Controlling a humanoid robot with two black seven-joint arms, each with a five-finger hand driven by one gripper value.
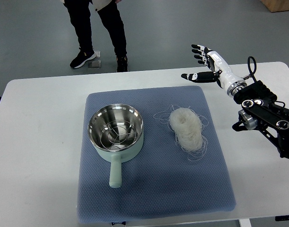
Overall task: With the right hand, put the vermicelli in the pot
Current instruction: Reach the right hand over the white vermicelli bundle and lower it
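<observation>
Vermicelli (pixel 186 126) lies untouched mid-mat beside the pot (pixel 116 130); your right hand (pixel 206 64) hovers spread-fingered, seemingly beyond the table's far edge—bring it down.

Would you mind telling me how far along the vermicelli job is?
Nothing is done yet: the vermicelli lies on the blue mat, beside the pot. The right hand hovers open above the table's far edge, holding nothing. Grasping and dropping it in remain.

White vermicelli (pixel 187 128) nest lies just right of upright, empty mint pot (pixel 116 132).
</observation>
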